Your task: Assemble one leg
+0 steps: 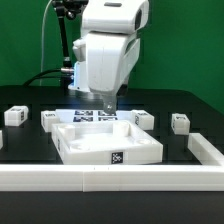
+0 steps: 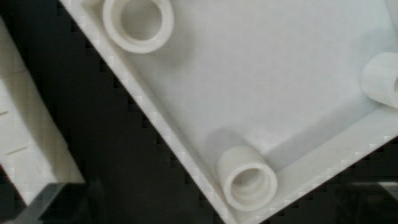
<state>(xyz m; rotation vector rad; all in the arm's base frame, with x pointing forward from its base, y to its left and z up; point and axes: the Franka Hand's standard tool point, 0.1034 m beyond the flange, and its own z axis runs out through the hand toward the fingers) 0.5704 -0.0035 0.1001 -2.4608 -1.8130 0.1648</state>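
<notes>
Arm (image 1: pixel 108 45): white Panda reaching down from above over the middle of the black table (image 1: pixel 25 145), its hand low behind the panel's far edge
Gripper (image 1: pixel 101 100): fingertips lost in shadow between the hand and the panel in the exterior view; in the wrist view they are spread apart, and nothing is seen held
Panel (image 1: pixel 108 140): large flat white part lying at the centre of the table, raised rim up, a tag on its near wall
Sockets: in the wrist view a round one (image 2: pixel 139 22) and a second (image 2: pixel 249 186) sit in corners of the panel's inner face, with part of a third at the picture's edge
Outer left leg (image 1: pixel 15 116): small tagged white block standing on the table, well out toward the exterior view's left
Inner left leg (image 1: pixel 50 120): same kind of block, near the panel's far left corner, apart from it
Inner right leg (image 1: pixel 145 118): standing just beside the panel's far right corner
Outer right leg (image 1: pixel 180 122): standing farther toward the exterior view's right, clear of the panel
Marker board (image 1: pixel 95 116): flat on the table just beyond the panel, under the hand
Rail (image 1: pixel 100 182): white border along the table's near edge, with another stretch on the right
</notes>
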